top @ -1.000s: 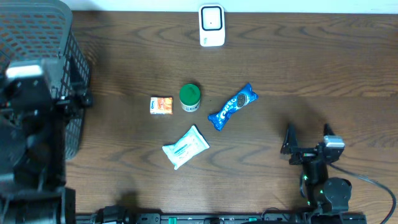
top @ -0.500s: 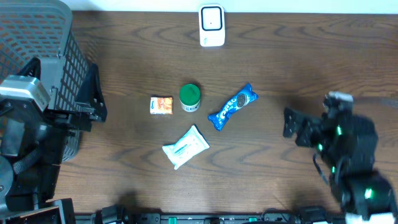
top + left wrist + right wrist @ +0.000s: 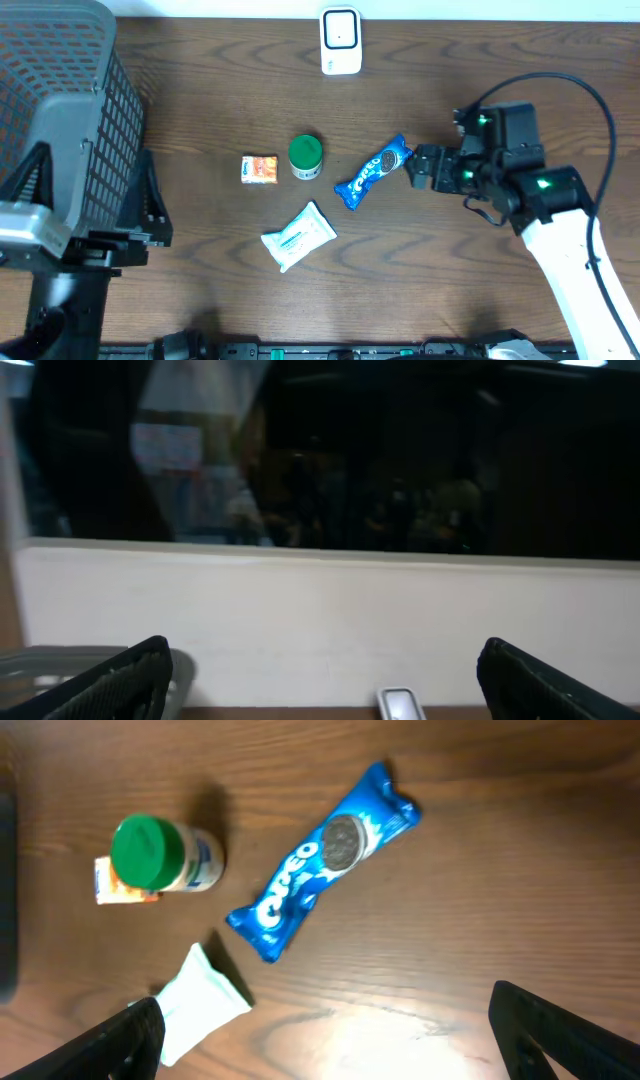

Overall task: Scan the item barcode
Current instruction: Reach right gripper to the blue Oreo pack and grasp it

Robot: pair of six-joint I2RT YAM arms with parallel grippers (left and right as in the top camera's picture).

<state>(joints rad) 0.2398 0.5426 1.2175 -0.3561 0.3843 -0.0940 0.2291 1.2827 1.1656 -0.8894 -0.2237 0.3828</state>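
While the blue Oreo pack (image 3: 374, 171) lies flat and slantwise on the dark wooden table (image 3: 500, 80), near its middle, the right gripper (image 3: 413, 166) hangs just beside the pack's upper right end, jaws spread wide and nothing in them. Just left of the pack stands a small jar (image 3: 306, 155), green lid on, so what it holds cannot be told. An orange box (image 3: 260, 169) sits just beside it on the far side from the pack. Below them lies a white packet (image 3: 297, 236), apart from all three. The white scanner (image 3: 340, 41) rests at the table's far edge, well apart from the pack. Away at the left stands the grey mesh basket (image 3: 60, 60), and its inside looks empty from above. The left gripper (image 3: 92, 190) is there beside it, jaws fully apart and empty. The right wrist camera gives the pack's biscuit print and lettering, which the overhead shows only small. The left wrist camera looks level, catching a pale wall and dark glass, only the scanner's top and a strip of the basket's rim.
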